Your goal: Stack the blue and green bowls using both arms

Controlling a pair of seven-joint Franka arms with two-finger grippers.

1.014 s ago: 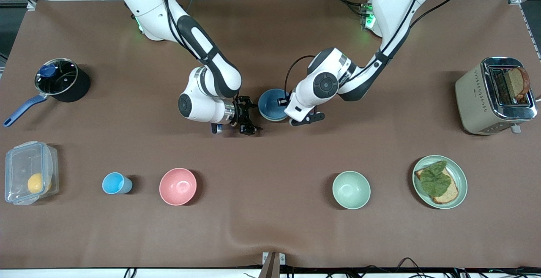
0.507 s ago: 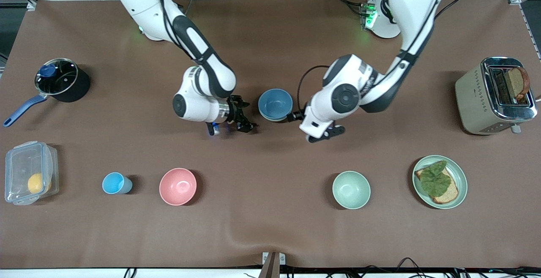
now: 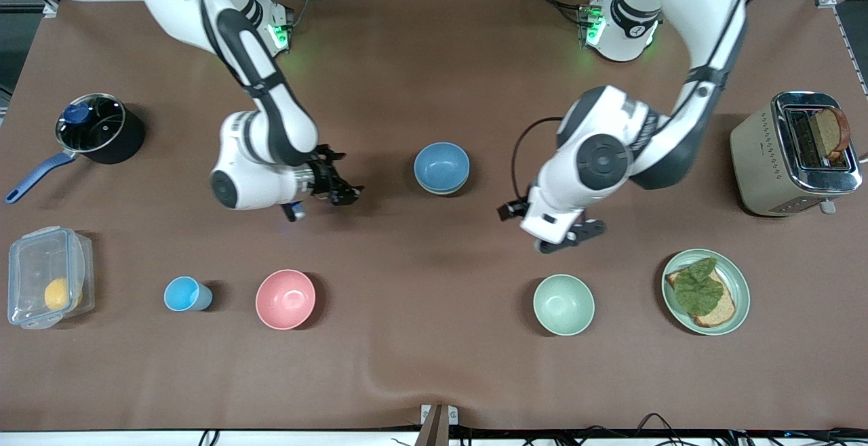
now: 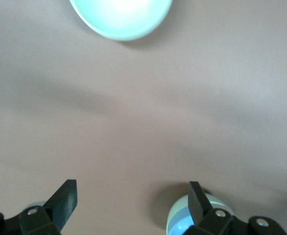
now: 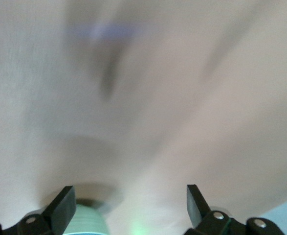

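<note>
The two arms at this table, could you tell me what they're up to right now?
Neither arm holds anything. The blue bowl sits mid-table, nested in another bowl whose rim shows beneath it. The left gripper is open over bare table between that stack and the mint green bowl, which stands nearer the front camera. The right gripper is open too, beside the stack toward the right arm's end.

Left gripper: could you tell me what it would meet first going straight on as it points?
The left gripper would probably meet bare table, short of the mint bowl; depth is unclear.
</note>
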